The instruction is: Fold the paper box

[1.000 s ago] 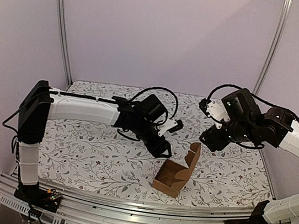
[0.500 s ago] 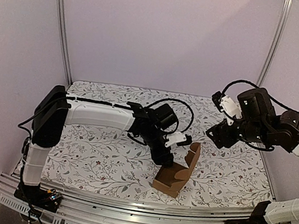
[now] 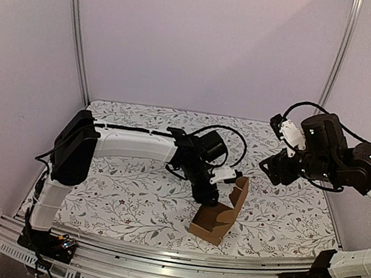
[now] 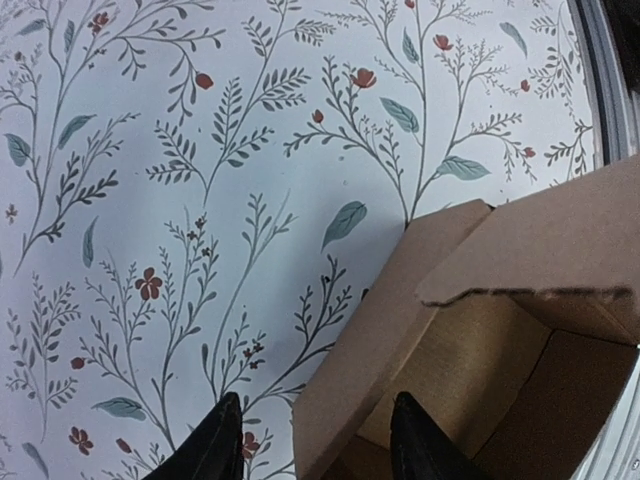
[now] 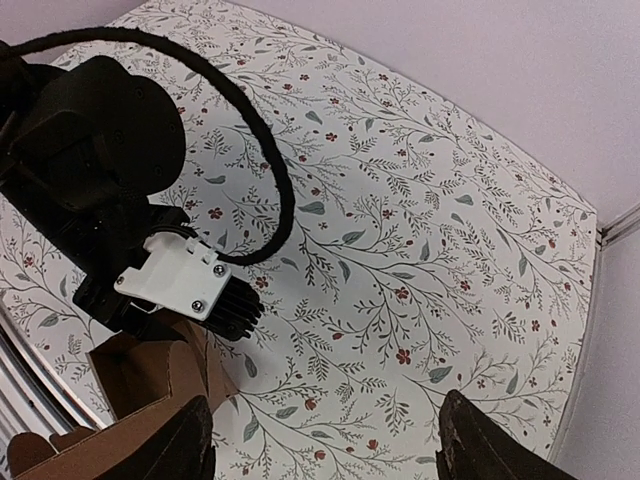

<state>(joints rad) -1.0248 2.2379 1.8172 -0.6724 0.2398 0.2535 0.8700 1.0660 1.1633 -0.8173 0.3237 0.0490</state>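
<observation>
The paper box (image 3: 216, 219) sits near the front edge of the tabletop (image 3: 116, 191), a little right of centre. It is open on top, with its lid flap (image 3: 239, 191) standing at the far right end. My left jaws hang directly over the box's back wall and stand apart. In the left wrist view one of my fingers (image 4: 215, 445) is outside the wall over the flowered cloth, and the other finger (image 4: 415, 440) is inside the carton (image 4: 480, 380). The wall's edge runs slantwise between them, and neither finger appears to touch it. My right jaws are spread wide and hold nothing. They are raised off to the right, well apart from the box, which shows only at the lower left of that wrist's view (image 5: 130, 400). The left arm is plainly the nearer. I judge the next move depends on that wall staying between my left fingers as they come together.
</observation>
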